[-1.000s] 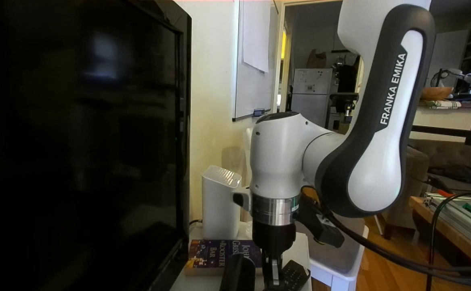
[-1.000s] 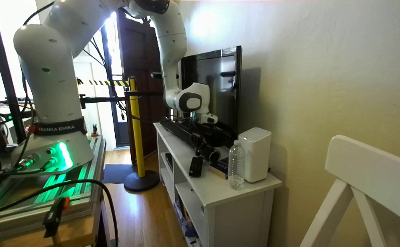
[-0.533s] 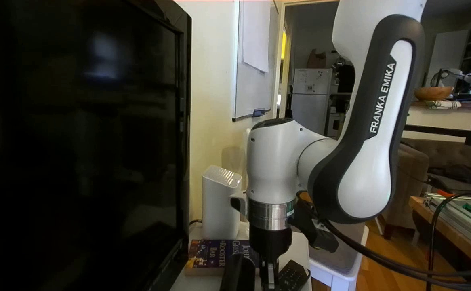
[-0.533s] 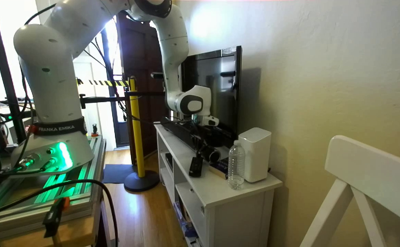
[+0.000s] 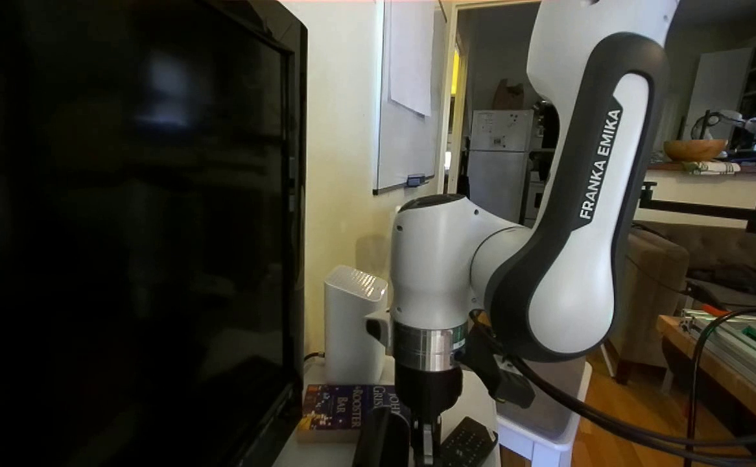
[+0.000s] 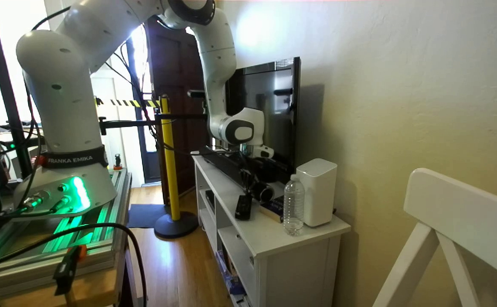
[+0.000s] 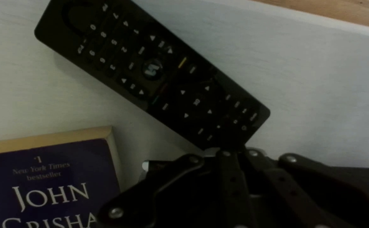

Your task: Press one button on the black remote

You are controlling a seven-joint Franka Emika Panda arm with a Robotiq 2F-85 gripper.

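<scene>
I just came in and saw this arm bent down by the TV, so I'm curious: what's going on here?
A robot arm is reaching down to the black remote, which lies on the white TV stand near a John Grisham book. Its claw is shut, with nothing seen in it, and points down at one end of the remote. A button press seems to be the aim; whether the claw touches the remote, I can't tell.

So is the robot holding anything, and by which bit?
Nothing, it seems: the tool looks shut with nothing showing in its grip, and the black remote control lies on the white TV stand.
</scene>
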